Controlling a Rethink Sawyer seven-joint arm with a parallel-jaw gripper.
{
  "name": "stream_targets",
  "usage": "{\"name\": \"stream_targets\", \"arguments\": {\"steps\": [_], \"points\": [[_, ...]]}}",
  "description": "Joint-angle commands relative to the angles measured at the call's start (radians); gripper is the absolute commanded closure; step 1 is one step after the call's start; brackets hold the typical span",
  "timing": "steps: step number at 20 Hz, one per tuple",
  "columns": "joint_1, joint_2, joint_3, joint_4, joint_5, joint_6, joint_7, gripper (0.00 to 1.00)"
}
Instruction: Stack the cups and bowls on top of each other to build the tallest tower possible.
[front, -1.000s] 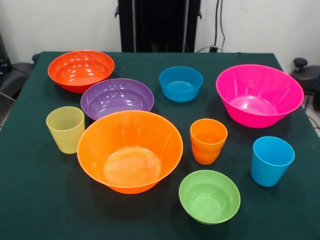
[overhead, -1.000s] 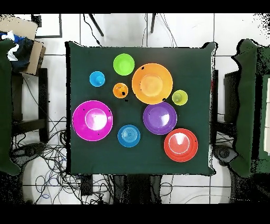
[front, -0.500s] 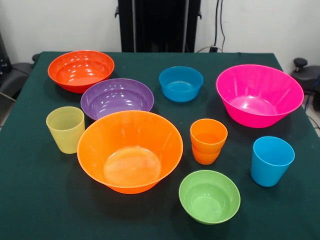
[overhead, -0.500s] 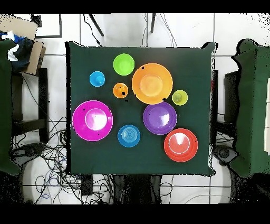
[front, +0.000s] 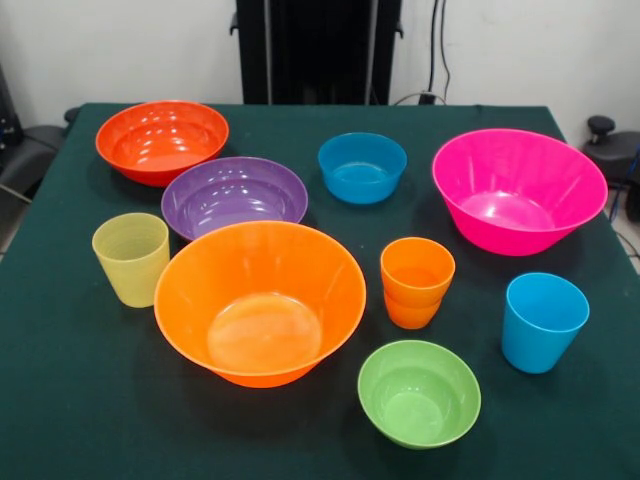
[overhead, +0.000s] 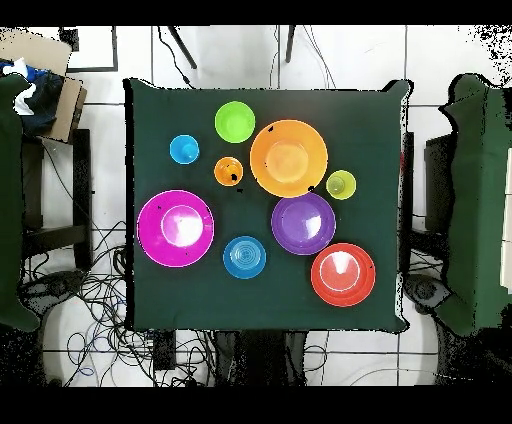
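Observation:
All vessels stand upright on the green table, apart but for two nested orange cups; no other tower shows. Bowls: large orange (front: 260, 303) (overhead: 288, 158), hot pink (front: 518, 189) (overhead: 176, 228), red-orange (front: 162, 140) (overhead: 343, 274), purple (front: 234, 196) (overhead: 303, 223), small blue (front: 362, 167) (overhead: 244, 257), lime green (front: 419, 392) (overhead: 235, 122). Cups: pale yellow-green ribbed (front: 131, 258) (overhead: 341, 185), sky blue (front: 542, 321) (overhead: 184, 150), and an orange cup (front: 416, 282) (overhead: 228, 171) that looks like two nested cups. The purple bowl's rim sits close behind the large orange bowl. No gripper or arm is in either view.
The table (front: 80, 400) (overhead: 390, 110) is covered in dark green cloth. Chairs (overhead: 470, 200) draped in green stand at both sides, a cardboard box (overhead: 45, 80) at one corner, and cables (overhead: 100, 300) lie on the tiled floor.

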Motion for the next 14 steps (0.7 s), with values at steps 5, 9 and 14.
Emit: {"name": "stream_targets", "arguments": {"steps": [5,9,14], "points": [[-0.187,-0.118,-0.789,0.117,0.736,-0.040,-0.608,1.00],[-0.235,-0.138,-1.037,0.130,1.000,-0.017,-0.666,1.00],[-0.265,-0.149,-1.260,0.146,1.206,0.006,-0.675,1.00]]}}
